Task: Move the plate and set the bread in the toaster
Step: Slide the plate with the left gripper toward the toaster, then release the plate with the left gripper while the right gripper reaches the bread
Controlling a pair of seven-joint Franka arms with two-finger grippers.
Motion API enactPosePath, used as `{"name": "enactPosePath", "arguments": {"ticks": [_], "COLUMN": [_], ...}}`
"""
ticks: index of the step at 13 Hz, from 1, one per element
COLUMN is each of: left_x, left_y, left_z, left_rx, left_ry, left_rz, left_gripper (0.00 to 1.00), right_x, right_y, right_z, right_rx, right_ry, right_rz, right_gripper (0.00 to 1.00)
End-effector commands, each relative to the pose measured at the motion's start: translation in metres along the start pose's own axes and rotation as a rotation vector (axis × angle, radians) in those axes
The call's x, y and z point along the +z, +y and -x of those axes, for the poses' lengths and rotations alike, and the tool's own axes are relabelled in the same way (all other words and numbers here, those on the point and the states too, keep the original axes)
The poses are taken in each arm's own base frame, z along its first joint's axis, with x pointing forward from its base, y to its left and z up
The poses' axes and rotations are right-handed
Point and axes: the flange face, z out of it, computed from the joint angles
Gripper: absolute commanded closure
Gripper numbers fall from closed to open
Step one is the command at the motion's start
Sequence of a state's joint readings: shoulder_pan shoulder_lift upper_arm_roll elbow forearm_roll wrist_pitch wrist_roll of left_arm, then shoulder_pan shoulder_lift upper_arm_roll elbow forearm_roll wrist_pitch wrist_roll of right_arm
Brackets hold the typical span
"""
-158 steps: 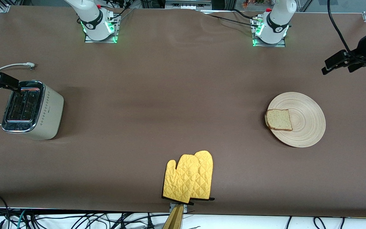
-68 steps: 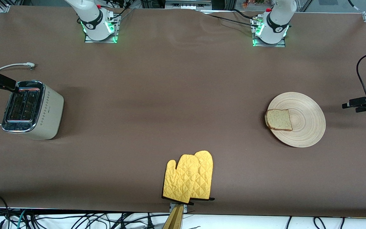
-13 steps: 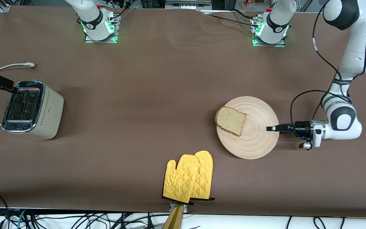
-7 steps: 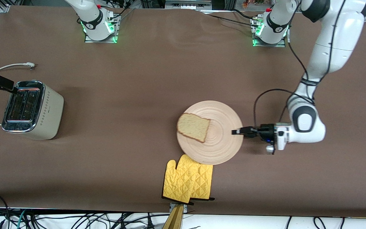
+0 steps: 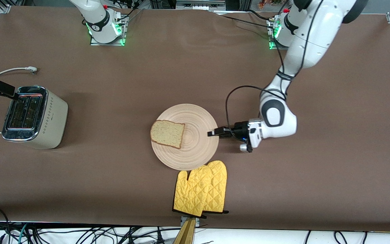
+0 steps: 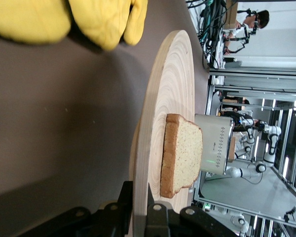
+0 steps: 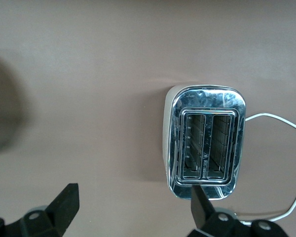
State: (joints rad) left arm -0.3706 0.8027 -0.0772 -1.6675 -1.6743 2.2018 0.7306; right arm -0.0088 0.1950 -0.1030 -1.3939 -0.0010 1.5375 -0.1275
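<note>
The left gripper [image 5: 212, 133] pinched the plate [image 5: 195, 149] rim, mid-table beside yellow oven mitts [image 5: 201, 189]; the bread [image 5: 167, 133] lay on it, not yet in the toaster [image 5: 34, 117]; the right gripper [image 7: 133, 210] waited spread wide over the toaster.

Mitts [image 5: 200, 188] just beside plate [image 5: 195, 152] — toaster [image 5: 34, 117] slots seemingly unobstructed.

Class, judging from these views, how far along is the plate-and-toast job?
In hand: the left gripper is shut on the plate rim at mid-table, the bread lying on it. Left: the bread is not in the toaster, whose slots are empty under the open right gripper.
</note>
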Motion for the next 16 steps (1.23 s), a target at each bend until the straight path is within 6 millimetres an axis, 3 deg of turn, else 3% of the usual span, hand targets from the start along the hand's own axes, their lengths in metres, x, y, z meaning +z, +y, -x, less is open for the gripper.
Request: {"name": "enactPosePath", "arguments": {"ticks": [1,4,8,9,11,12,13,14,16], "left_x": [0.037,0.056,0.059,0.055,0.043,0.038,0.033,0.028,0.003], "left_y": [0.000,-0.012,-0.019,-0.021,-0.026,-0.027,-0.027,-0.026,-0.016], "left_z": [0.023,0.034,0.036,0.034,0.028,0.025,0.024,0.021,0.011], "left_rx": [-0.016,-0.037,-0.055,-0.056,-0.059,-0.059,-0.060,-0.059,-0.056], "left_ry": [0.025,0.027,0.034,0.042,0.061,0.068,0.074,0.080,0.112], "left_rz": [-0.004,-0.016,-0.016,-0.019,-0.034,-0.035,-0.039,-0.040,-0.037], "left_gripper": [1.00,1.00,0.96,0.79,0.59,0.56,0.41,0.19,0.00], "right_x": [-0.005,-0.006,-0.003,0.001,0.019,0.022,0.025,0.026,0.037], "right_y": [0.003,0.005,-0.001,-0.001,0.000,0.001,-0.001,-0.002,-0.010], "right_z": [-0.001,0.000,-0.001,-0.003,-0.009,-0.010,-0.010,-0.011,-0.014], "right_rx": [0.012,0.005,0.000,0.000,0.010,0.012,0.007,0.004,0.001], "right_ry": [0.009,0.009,0.004,-0.003,-0.039,-0.044,-0.053,-0.056,-0.073], "right_rz": [-0.004,-0.005,-0.003,-0.004,-0.015,-0.015,-0.012,-0.016,-0.023], "right_gripper": [0.00,0.00,0.00,0.00,0.00,0.00,0.00,0.00,0.00]}}
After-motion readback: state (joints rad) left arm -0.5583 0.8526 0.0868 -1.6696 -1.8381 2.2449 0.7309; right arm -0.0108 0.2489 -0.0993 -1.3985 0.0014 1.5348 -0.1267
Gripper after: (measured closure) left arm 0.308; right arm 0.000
